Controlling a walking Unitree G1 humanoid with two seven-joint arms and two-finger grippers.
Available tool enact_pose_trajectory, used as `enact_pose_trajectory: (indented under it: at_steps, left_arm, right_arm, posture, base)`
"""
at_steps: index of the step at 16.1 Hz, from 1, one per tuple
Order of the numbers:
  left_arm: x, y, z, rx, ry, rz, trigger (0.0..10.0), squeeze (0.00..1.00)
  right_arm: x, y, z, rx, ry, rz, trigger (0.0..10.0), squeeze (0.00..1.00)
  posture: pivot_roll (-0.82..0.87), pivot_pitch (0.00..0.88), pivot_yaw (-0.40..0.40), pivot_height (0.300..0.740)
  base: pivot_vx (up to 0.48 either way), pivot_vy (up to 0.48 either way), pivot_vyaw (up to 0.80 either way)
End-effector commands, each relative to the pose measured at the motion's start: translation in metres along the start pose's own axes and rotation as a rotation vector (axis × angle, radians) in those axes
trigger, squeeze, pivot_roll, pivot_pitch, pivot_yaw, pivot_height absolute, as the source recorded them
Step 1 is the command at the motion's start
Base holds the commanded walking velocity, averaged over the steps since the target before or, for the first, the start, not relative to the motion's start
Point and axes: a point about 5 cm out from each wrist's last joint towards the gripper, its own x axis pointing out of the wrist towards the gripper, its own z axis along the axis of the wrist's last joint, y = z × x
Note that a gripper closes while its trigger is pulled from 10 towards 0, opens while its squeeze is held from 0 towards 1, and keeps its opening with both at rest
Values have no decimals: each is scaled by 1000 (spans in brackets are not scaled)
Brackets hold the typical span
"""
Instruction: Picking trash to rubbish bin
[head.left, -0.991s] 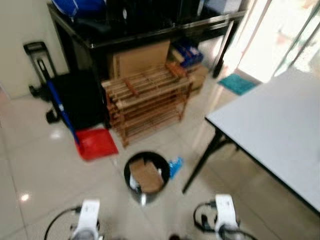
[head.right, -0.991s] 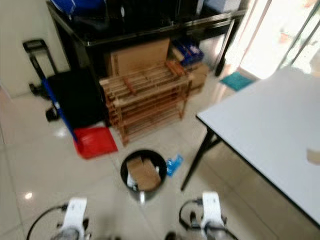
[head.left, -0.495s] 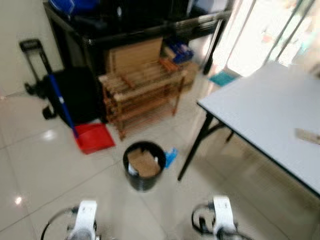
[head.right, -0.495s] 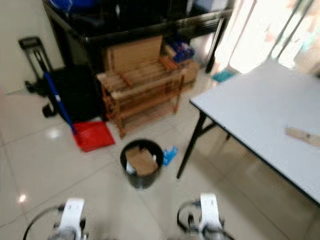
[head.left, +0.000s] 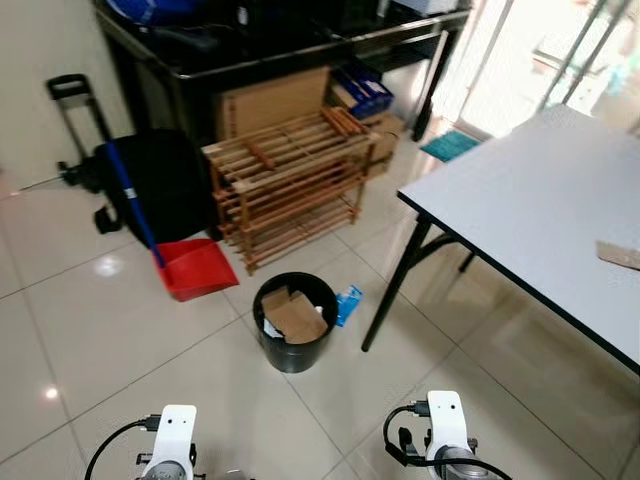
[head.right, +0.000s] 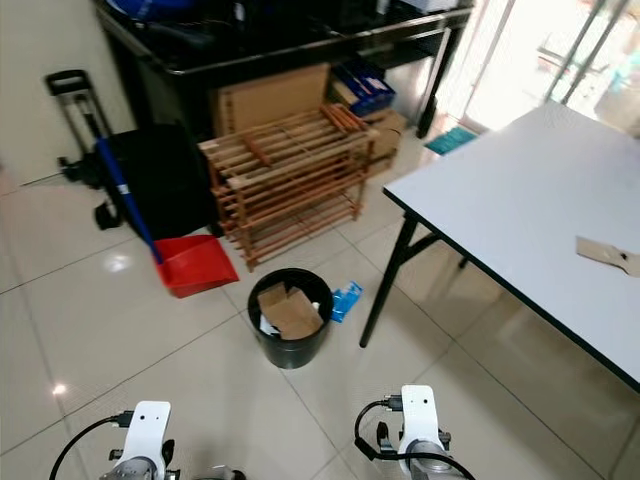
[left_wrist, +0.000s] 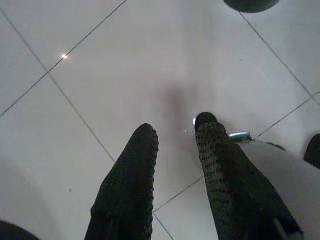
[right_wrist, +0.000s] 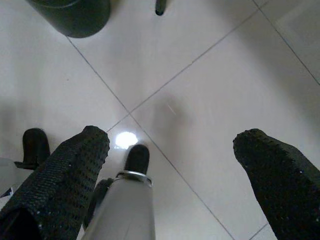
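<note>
A black round rubbish bin (head.left: 294, 322) stands on the tiled floor ahead of me, with brown cardboard pieces (head.left: 297, 315) inside it. A blue wrapper (head.left: 348, 303) lies on the floor against the bin's right side. A flat brown scrap of cardboard (head.right: 606, 254) rests on the white table (head.left: 540, 210) at the right. Both arms hang low: the left wrist (head.left: 170, 440) and the right wrist (head.left: 445, 435) show at the bottom edge. My left gripper (left_wrist: 176, 127) is open by a narrow gap over bare tile. My right gripper (right_wrist: 175, 145) is wide open, holding nothing.
A wooden slatted rack (head.left: 290, 180) stands behind the bin, under a black desk (head.left: 270, 50) with cardboard boxes. A red dustpan with a blue handle (head.left: 195, 265) and a black trolley bag (head.left: 150, 185) sit at the left. The table's black leg (head.left: 393, 290) stands right of the bin.
The camera has shifted and sharpened, so the bin sits slightly differently in the picture. The cardboard scrap on the table has come into view. Both arms have moved level.
</note>
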Motion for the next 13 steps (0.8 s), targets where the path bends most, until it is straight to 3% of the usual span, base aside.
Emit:
enact_pose_trajectory:
  at_steps: [1, 2, 13]
  left_arm:
    - [0, -1, 0, -7, -3, 8, 10000, 0]
    - [0, -1, 0, 4, 2, 11, 10000, 0]
    - [0, 1, 0, 33, 17, 27, 10000, 0]
  right_arm:
    - [0, -2, 1, 7, -5, -2, 10000, 0]
    - [0, -2, 0, 9, 0, 2, 10000, 0]
    - [0, -1, -1, -3, 16, 6, 10000, 0]
  posture:
    - [26, 72, -76, 740]
    - [26, 72, -76, 740]
    - [28, 71, -77, 740]
  base:
    - [0, 0, 0]
    - [0, 0, 0]
    - [0, 0, -800]
